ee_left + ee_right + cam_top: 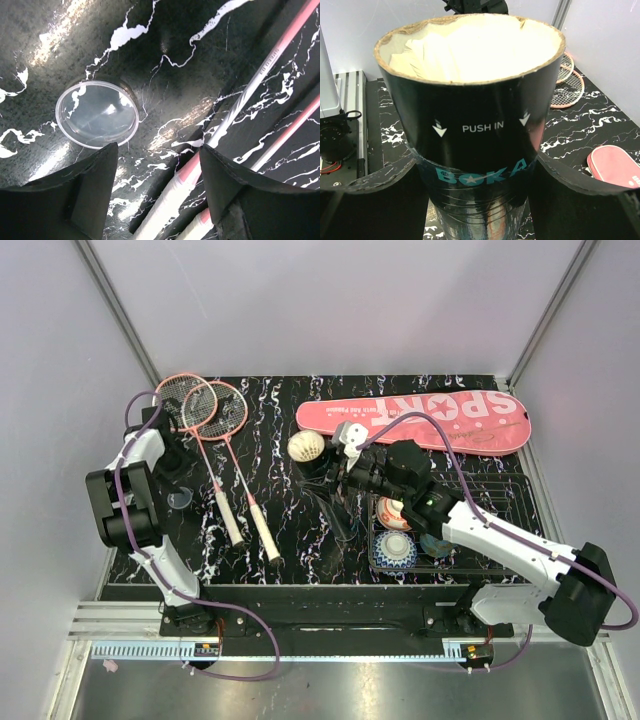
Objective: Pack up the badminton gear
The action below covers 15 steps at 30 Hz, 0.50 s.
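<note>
Two pink-framed rackets lie side by side at the table's left, white handles toward me; their shafts show in the left wrist view. My left gripper hangs open and empty just left of them, over a clear round lid. My right gripper is shut on the black tube, which is held upright on the table with its open end up. White shuttlecock feathers fill the tube's mouth. The pink "SPORT" cover lies at the back right.
A black wire basket at the right front holds a patterned bowl and cup. The clear lid lies near the left arm. Grey walls stand close on three sides.
</note>
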{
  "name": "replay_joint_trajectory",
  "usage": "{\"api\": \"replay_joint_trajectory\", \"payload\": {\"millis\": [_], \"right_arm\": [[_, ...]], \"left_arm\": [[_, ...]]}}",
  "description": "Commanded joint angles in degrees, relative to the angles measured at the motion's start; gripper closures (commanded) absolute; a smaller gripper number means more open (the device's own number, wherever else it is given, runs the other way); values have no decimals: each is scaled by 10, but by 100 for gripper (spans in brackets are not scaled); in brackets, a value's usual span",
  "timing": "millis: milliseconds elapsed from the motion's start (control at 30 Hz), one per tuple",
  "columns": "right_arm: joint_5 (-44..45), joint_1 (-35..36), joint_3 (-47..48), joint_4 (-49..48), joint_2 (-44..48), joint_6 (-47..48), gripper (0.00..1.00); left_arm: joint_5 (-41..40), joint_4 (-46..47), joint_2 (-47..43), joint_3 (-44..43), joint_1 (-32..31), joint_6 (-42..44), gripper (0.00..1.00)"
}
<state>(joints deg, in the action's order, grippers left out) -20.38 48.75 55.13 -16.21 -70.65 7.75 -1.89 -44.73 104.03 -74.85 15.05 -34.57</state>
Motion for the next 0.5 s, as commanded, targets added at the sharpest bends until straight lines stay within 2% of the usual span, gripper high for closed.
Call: {"api": "replay_joint_trajectory", "payload": {"millis": [0,133,167,333,467], "right_arm": [[9,2,2,-54,28,15,62],[3,2,2,-57,26,13,62],[3,2,1,-58,26,12,62],[3,2,-3,-64,25,8,62],[4,2,1,-67,21,1,62]], "left_arm": [[-12,29,20,-14,9,-6,31],[-3,36,36,-7,9,-13,32],[-1,39,37,-4,9,-16,36],[0,49,55,1,9,-23,39],[-2,50,68,1,9,-24,48]]}}
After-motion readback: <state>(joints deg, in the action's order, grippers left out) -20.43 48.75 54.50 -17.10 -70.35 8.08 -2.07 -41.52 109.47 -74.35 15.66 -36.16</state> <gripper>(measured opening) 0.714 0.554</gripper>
